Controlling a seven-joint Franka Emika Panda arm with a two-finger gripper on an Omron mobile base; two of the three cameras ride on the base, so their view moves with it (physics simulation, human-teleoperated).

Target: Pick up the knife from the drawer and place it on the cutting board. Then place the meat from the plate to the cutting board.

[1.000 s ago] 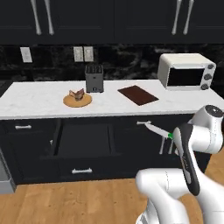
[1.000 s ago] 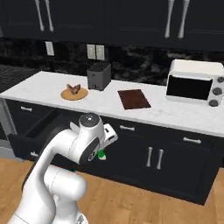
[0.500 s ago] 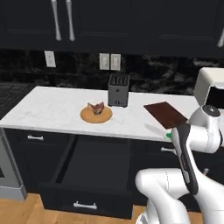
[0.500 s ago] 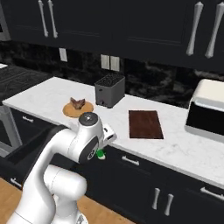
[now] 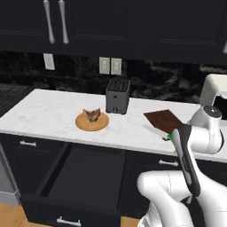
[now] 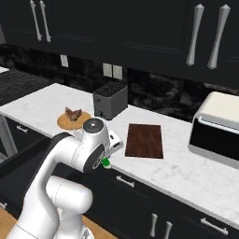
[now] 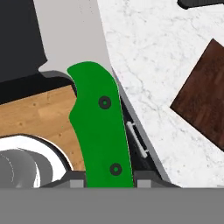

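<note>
My gripper is shut on the knife, clamping the low end of its green handle; the pale blade points away from the hand. The knife hangs in the air just off the counter's front edge, and a bit of its green handle peeks out beside my wrist. The dark brown cutting board lies on the counter a short way beyond. The meat sits on the round tan plate. The black drawer stands pulled open below the plate.
A black toaster stands between plate and board, towards the wall. A white microwave sits on the counter's right end. The counter is white marble. A stove borders it on the left.
Both base views have shifted as the base drove closer to the counter, so everything looks larger. The knife stays gripped in my hand, still off the counter's front edge.
</note>
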